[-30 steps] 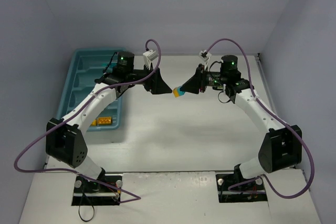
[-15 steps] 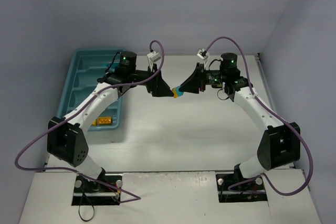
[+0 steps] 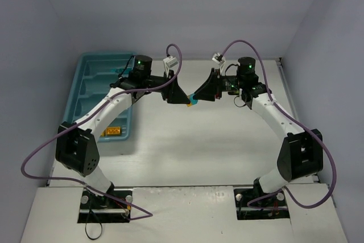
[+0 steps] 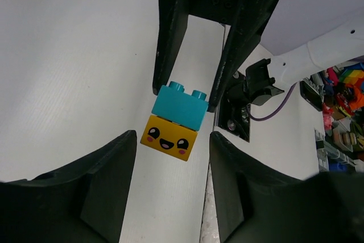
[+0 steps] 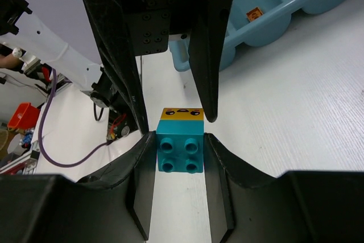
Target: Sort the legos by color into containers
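Just right of the teal-blue plastic divided tray (image 3: pixel 79 78), the left hand (image 3: pixel 183 99) is spread open around the yellow smiley plastic brick (image 4: pixel 169 138). It's stuck to the cyan studded brick (image 5: pixel 180 149) clamped in the right hand (image 3: pixel 199 95). The left should probably pinch yellow squarely, then pull straight apart.

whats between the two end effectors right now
A two-brick stack: the cyan lego, clamped by the right end effector, with the yellow smiley lego on it facing the open left end effector. Both wrist views show it.
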Controlling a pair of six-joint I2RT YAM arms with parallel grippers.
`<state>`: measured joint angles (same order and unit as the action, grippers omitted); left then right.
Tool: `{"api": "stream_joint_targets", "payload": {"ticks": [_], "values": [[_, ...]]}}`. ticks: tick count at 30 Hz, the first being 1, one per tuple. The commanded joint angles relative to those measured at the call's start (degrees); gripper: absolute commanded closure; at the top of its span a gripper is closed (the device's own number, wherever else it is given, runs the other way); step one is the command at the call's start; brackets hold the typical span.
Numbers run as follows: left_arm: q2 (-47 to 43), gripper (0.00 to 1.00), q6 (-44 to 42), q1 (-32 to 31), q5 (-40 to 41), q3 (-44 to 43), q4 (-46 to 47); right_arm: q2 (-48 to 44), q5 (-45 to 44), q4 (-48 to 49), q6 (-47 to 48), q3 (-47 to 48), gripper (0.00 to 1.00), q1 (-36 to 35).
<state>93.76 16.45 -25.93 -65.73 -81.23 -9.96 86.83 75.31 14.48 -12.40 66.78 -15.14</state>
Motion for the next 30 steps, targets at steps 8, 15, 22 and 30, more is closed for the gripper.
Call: {"api": "stream_joint_targets", "payload": {"ticks": [8,15,22,30], "values": [[-0.68,0.58,-1.50,-1.14,-5.28,-2.71,3.98,0.80,3.70,7.31,-2.18,2.30,1.00,-0.68],[-0.42,0.57,-2.56,-1.22,-5.72,-1.91,2.66,1.06,3.88,8.72,-2.89,2.39,1.00,-0.68],[0.02,0.54,-3.44,-1.22,-6.51,-2.18,1.08,0.80,3.97,9.07,-2.89,1.77,1.00,-0.60],[0.37,0.60,-4.05,-1.14,-7.39,-2.53,-0.33,0.36,4.15,9.16,-2.80,1.42,1.00,-0.51]]}}
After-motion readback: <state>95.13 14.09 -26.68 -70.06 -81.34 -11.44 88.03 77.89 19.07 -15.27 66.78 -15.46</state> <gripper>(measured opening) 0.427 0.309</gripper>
